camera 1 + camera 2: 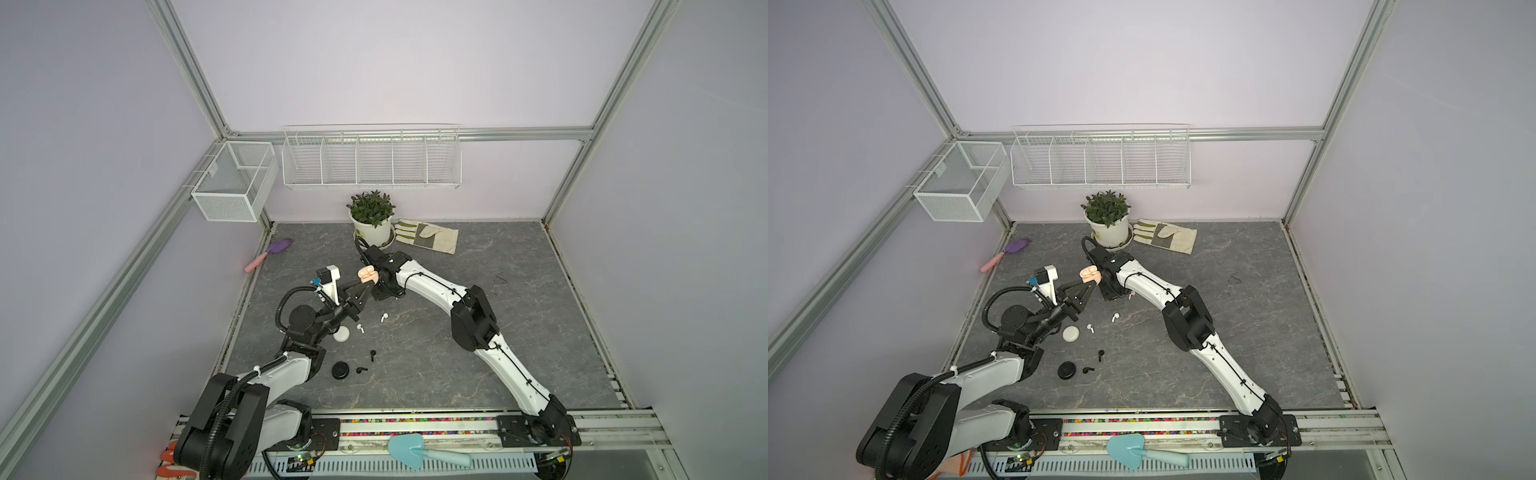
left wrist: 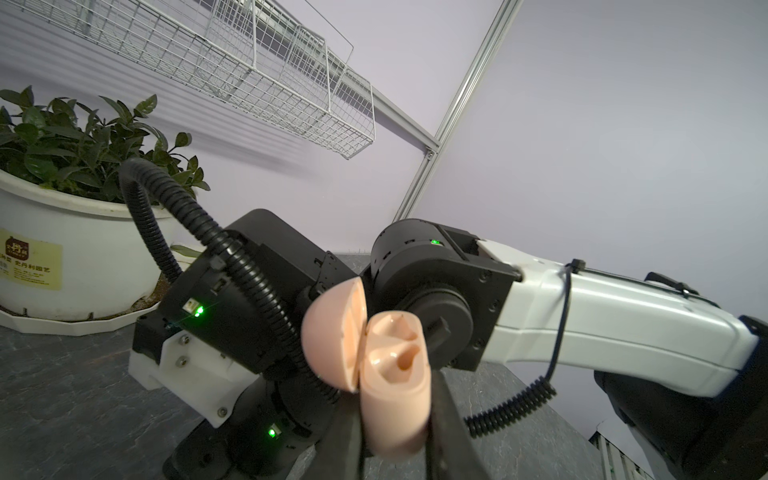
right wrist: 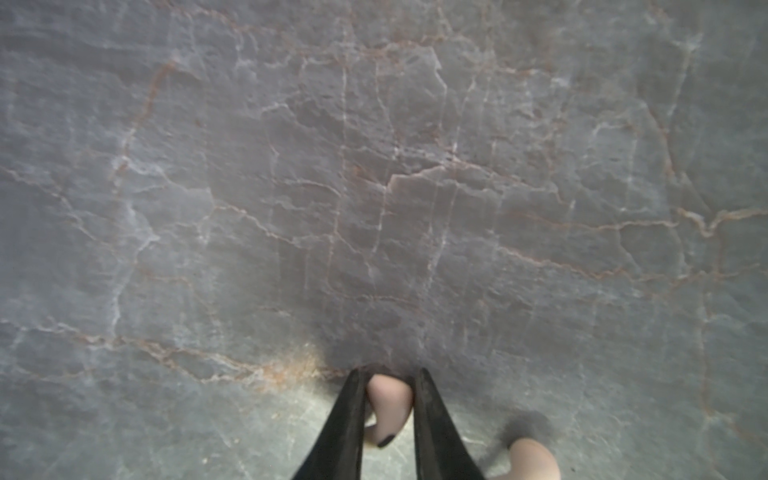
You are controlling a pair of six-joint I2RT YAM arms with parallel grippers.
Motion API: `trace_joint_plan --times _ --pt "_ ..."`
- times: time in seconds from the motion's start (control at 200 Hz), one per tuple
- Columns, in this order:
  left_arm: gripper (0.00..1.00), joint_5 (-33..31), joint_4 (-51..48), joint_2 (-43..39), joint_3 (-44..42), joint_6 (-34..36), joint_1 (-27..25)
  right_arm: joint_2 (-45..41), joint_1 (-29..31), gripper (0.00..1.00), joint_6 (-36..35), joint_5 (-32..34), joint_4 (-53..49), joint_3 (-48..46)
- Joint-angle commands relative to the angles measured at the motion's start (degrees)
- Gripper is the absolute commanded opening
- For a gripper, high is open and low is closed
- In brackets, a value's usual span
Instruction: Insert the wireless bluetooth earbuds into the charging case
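White plastic plant pot (image 2: pixel 83 245) bore a yellow label (image 2: pixel 31 264), its Chinese print unreadable. Left gripper (image 2: pixel 392 399) clamped the open peach-coloured plastic charging case (image 2: pixel 390 365) aloft; right gripper (image 3: pixel 388 372) pinched a pale stemmed earbud (image 3: pixel 388 399) at the grey marbled tabletop (image 3: pixel 374 166).

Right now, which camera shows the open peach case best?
Left wrist view: the peach case sits close up, lid open, both wells visible, pinched in the left gripper. In both top views the case is a small blob between the arms. The right wrist view shows a peach earbud, no case.
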Motion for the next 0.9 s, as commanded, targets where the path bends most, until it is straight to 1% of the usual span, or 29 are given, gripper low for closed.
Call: trace_joint_plan --times 0.0,0.135,0.255,0.28,0.54,0.9 --pt "0.0 1.6 -0.5 -0.5 0.4 1.2 -0.4 1.5 3.1 0.23 0.6 -0.1 -0.6 0.3" --pt "0.0 1.3 -1.1 -1.0 0.4 1.4 -0.5 0.4 3.1 0.22 -0.1 0.5 0.0 -0.3" --pt "0.0 1.3 -1.7 -1.5 0.3 1.4 -0.5 -0.5 3.1 0.22 -2.9 0.4 0.0 -1.1" --pt "0.0 1.3 -1.8 -1.6 0.3 1.4 -0.5 -0.8 3.0 0.22 -3.5 0.4 2.0 -1.6" --pt "0.0 0.9 -3.0 -2.5 0.1 1.8 -0.5 -5.3 2.1 0.22 -8.3 0.3 5.6 -7.1" --pt "0.0 0.7 -3.3 -3.0 0.6 2.0 -0.5 -11.1 0.4 0.21 -10.5 1.2 10.6 -13.8"
